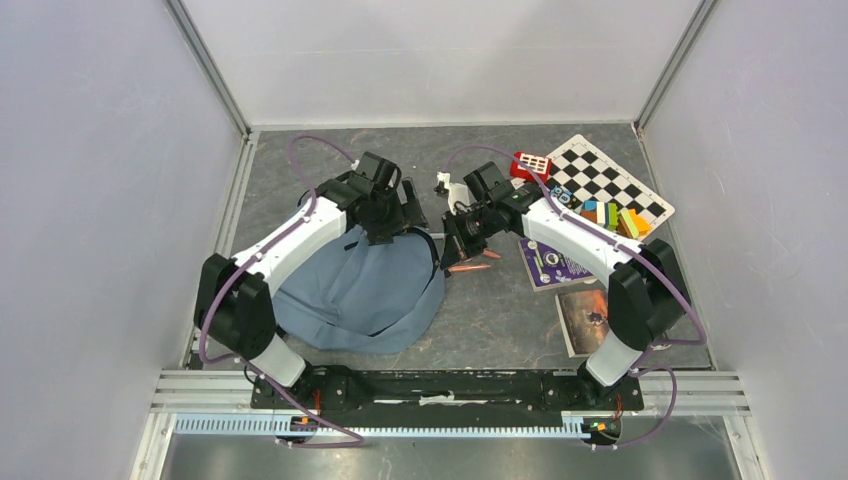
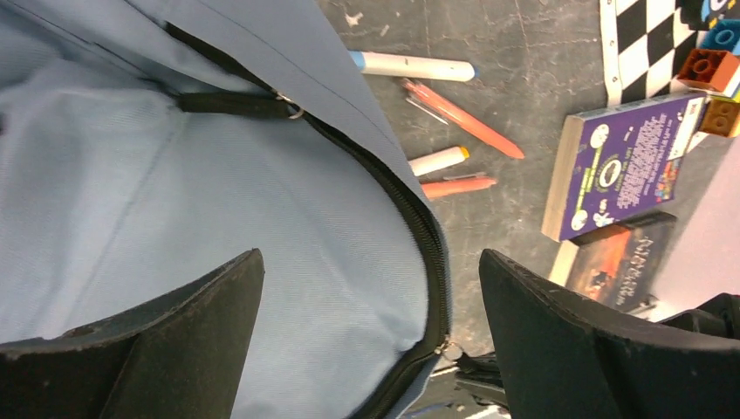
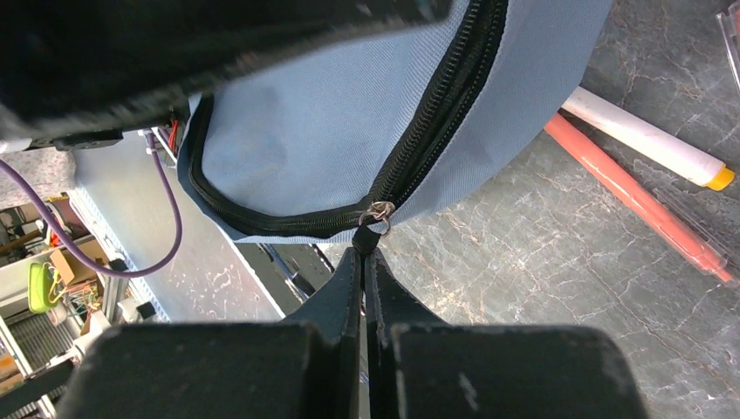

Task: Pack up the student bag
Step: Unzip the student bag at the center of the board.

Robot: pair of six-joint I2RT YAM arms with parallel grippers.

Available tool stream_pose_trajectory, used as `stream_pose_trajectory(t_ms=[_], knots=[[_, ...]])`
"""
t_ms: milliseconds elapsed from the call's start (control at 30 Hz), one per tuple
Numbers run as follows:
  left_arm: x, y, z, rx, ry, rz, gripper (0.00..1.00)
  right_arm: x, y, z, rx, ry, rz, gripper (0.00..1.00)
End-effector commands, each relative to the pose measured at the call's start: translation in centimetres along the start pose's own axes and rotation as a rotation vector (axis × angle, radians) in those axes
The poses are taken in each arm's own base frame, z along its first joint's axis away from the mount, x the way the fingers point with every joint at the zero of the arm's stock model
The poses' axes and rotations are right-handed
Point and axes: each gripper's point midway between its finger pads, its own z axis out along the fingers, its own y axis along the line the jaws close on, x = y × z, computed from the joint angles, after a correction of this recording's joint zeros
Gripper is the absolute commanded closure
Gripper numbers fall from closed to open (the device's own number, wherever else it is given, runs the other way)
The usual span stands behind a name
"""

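Black fingers of the left gripper [image 2: 366,288] stand spread wide above the open mouth of the student bag [image 1: 350,290], which lies slumped on the table [image 1: 500,320]. At the bag's right edge the right gripper [image 3: 365,262] is pressed together, pinching the zipper pull [image 3: 377,214]. Just right of the bag lie orange pens [image 2: 462,118] and white markers [image 2: 410,65]; further right of it, a purple book [image 2: 620,166]

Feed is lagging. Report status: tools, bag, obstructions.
Left tool open over large blue-grey fabric backpack. Right tool shut on its black zipper pull. Long orange plastic pen loose beside it, outside.
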Motion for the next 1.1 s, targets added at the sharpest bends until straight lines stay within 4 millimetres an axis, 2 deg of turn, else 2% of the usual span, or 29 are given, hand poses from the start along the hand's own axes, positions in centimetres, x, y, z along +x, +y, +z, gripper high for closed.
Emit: stream_pose_trajectory(t_ms=[0, 167, 267, 333, 433, 700, 833, 933, 1033, 1067], knots=[[0.9, -2.5, 1.0, 0.094, 0.052, -0.103, 0.02, -2.6, 1.5, -0.9, -0.027, -0.085, -0.028, 1.00], [2.3, -2.2, 1.9, 0.092, 0.094, -0.120, 0.02, -3.0, 1.7, -1.0, -0.032, -0.105, -0.029, 1.00], [3.3, -1.9, 2.6, 0.094, 0.126, -0.134, 0.06, -3.1, 1.7, -1.0, -0.034, -0.111, -0.028, 1.00], [3.6, -1.9, 2.9, 0.095, 0.135, -0.137, 0.11, -3.1, 1.7, -0.9, -0.036, -0.112, -0.026, 1.00], [4.0, -1.9, 2.9, 0.093, 0.143, -0.136, 0.26, -3.1, 1.7, -0.8, -0.037, -0.114, -0.021, 1.00], [5.4, -1.4, 3.4, 0.081, 0.181, -0.139, 0.40, -3.2, 1.6, -0.6, -0.040, -0.120, -0.016, 1.00], [5.3, -2.0, 3.4, 0.099, 0.183, -0.142, 0.63, -3.5, 1.6, -0.4, -0.043, -0.130, -0.011, 1.00], [4.0, -3.4, 2.9, 0.134, 0.154, -0.159, 0.84, -3.7, 1.5, -0.2, -0.044, -0.135, -0.003, 1.00], [2.3, -5.3, 2.7, 0.187, 0.110, -0.192, 0.97, -4.1, 1.6, -0.1, -0.048, -0.143, 0.008, 1.00], [1.7, -5.8, 2.7, 0.198, 0.095, -0.200, 0.98, -4.2, 1.6, 0.0, -0.048, -0.146, 0.012, 1.00]])
